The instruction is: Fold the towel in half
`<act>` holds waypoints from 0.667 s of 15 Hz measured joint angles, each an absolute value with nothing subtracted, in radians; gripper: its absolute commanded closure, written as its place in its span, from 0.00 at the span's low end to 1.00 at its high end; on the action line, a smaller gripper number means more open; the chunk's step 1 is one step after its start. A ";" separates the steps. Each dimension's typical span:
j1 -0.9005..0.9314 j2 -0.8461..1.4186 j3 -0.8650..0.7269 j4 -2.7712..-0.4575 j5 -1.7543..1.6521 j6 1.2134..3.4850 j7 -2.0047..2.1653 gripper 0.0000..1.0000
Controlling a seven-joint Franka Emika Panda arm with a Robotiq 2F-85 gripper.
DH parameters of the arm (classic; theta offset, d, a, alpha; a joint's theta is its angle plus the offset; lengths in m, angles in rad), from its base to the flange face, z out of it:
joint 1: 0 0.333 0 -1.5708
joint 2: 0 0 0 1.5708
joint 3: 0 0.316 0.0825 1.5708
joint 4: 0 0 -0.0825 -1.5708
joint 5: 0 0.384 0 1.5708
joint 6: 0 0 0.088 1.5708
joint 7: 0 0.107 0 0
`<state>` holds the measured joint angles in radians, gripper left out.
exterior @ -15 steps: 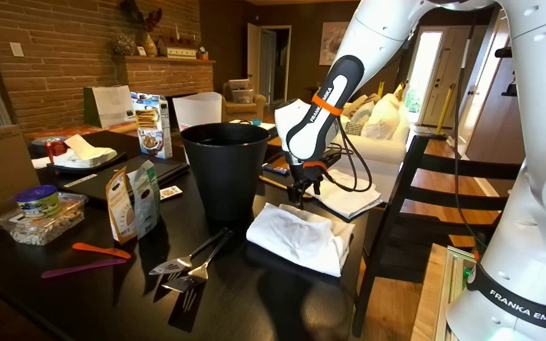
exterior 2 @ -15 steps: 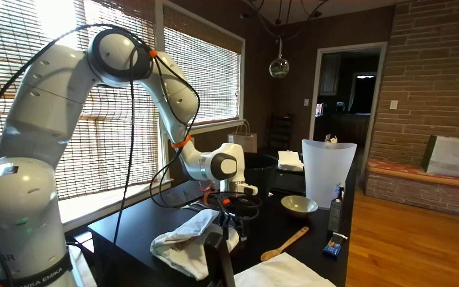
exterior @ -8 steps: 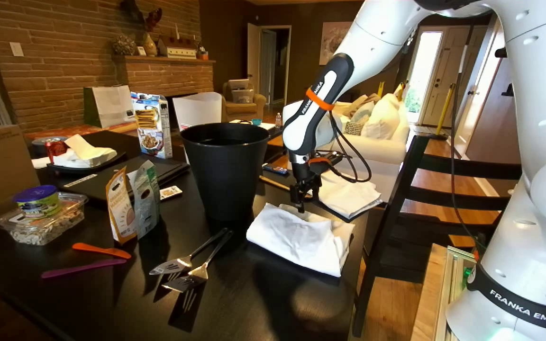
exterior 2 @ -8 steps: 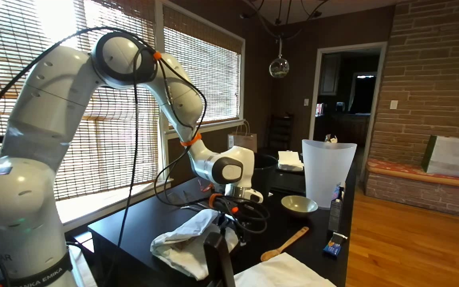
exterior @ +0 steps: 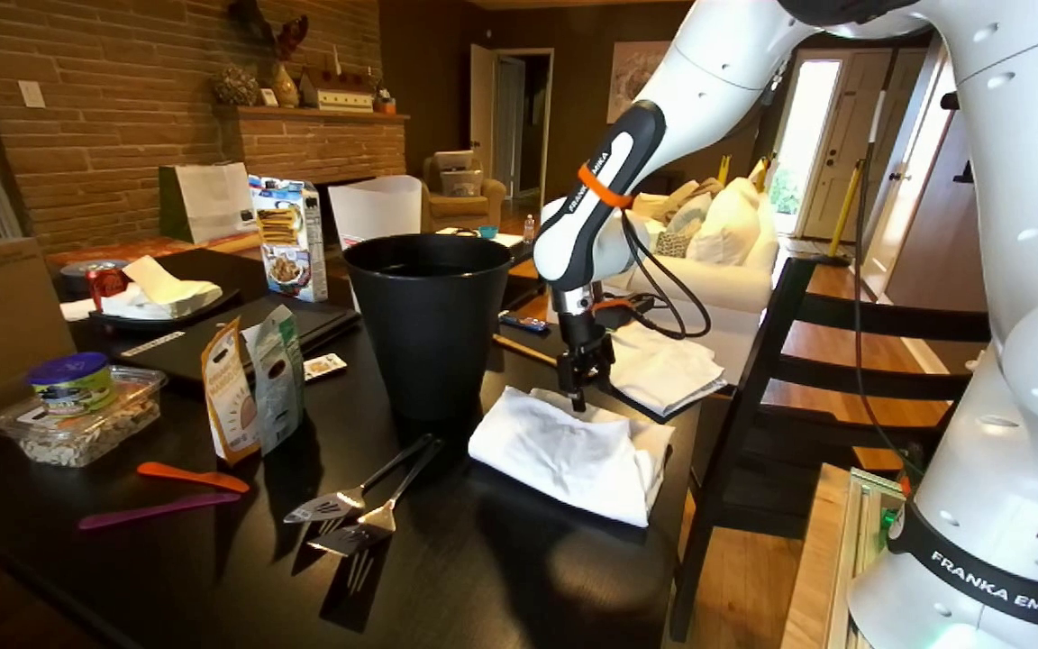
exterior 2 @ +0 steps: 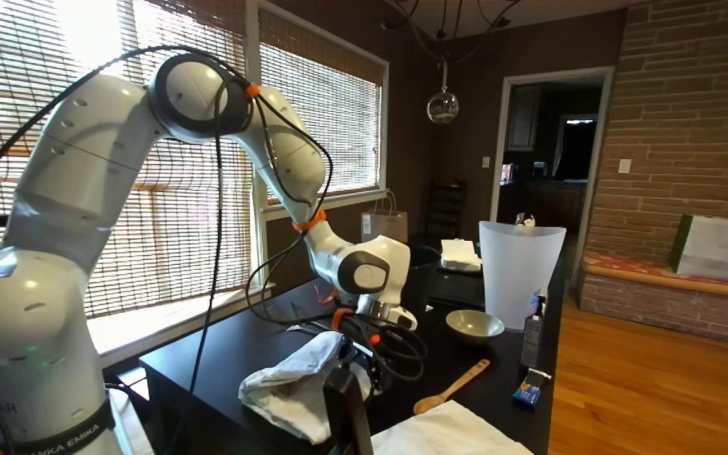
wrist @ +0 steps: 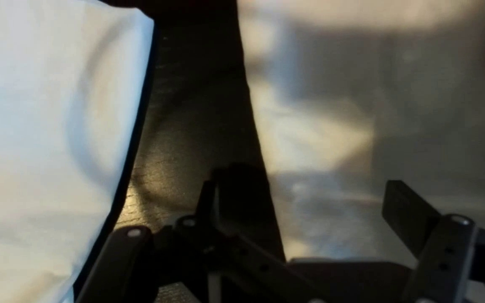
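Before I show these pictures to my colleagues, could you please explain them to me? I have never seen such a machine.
This is a white, jointed robot arm with a black two-fingered gripper at its end. Two cameras outside the robot took the wide pictures; one on its wrist took the close picture. On the black table lie a rumpled white cloth towel and two silver metal serving utensils; a flat white folded cloth and a tall black bin are near the towel. The gripper is open at the towel's edge and appears to hold nothing; whether it touches the towel, I cannot tell.
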<state>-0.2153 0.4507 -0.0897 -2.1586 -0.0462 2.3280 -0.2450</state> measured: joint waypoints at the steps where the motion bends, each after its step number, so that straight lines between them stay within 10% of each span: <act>1: -0.217 0.454 -0.089 -2.154 -0.043 2.317 -0.252 0.07; 3: -0.220 0.465 -0.087 -2.143 -0.040 2.299 -0.265 0.20; 4: -0.220 0.471 -0.086 -2.138 -0.039 2.293 -0.270 0.03; 8: -0.221 0.496 -0.079 -2.119 -0.039 2.271 -0.294 0.00; 9: -0.221 0.503 -0.077 -2.114 -0.039 2.265 -0.301 0.25; 10: -0.221 0.510 -0.076 -2.109 -0.039 2.262 -0.305 0.25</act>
<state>-0.2212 0.5098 -0.0756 -2.1093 -0.0389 2.2619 -0.3054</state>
